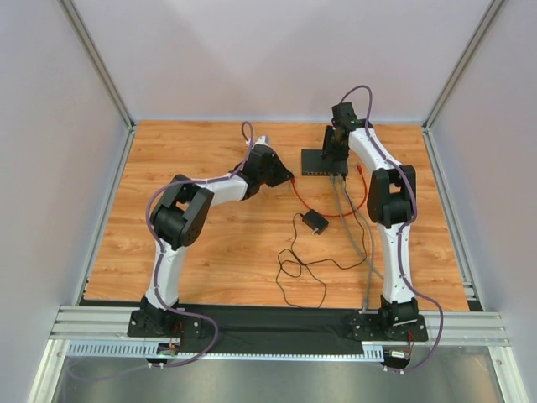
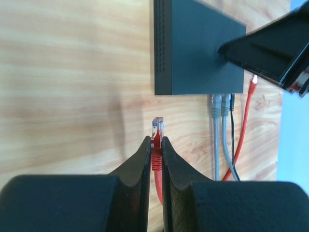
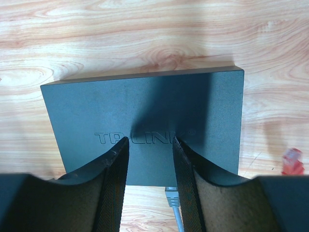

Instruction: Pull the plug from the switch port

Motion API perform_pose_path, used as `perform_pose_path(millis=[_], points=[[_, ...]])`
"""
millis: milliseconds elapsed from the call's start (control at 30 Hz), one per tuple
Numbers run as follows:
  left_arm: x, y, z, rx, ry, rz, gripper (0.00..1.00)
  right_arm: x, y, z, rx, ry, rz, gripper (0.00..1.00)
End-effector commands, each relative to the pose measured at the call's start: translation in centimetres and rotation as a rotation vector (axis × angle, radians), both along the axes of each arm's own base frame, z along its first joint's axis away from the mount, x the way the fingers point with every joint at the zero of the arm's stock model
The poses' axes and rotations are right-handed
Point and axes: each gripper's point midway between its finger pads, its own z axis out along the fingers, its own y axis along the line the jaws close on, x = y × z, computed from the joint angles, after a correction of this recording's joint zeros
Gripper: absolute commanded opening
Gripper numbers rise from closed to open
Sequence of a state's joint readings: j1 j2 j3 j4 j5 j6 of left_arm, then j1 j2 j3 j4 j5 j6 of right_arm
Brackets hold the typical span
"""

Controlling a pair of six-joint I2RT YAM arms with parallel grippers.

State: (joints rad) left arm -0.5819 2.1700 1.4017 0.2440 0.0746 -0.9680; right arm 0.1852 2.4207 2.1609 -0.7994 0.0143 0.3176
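A wood-grain tabletop sits evenly lit, enclosed by plain pale panels left, right and far.

Jaws parted, the right gripper hovers over the black switch and a grey plug.

the switch lies far right on the table, with the right gripper over its top. the plug sits in the left gripper, just left of the switch and apart from it. the adapter lies nearer.
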Motion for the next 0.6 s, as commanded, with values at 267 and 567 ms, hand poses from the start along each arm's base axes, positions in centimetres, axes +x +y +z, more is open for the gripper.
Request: perform_pose_path(millis=[267,567], points=[[4.7,8.2,1.2,0.287,-0.044,-0.073,0.00,-2.7,-1.6,-5.4,-0.056,0.162,-0.016,0.44],[7.2,17.3,2.9,0.674,-0.066,-0.035,0.00,-2.7,-1.5,-5.4,-0.057,0.164,-0.017,0.44]])
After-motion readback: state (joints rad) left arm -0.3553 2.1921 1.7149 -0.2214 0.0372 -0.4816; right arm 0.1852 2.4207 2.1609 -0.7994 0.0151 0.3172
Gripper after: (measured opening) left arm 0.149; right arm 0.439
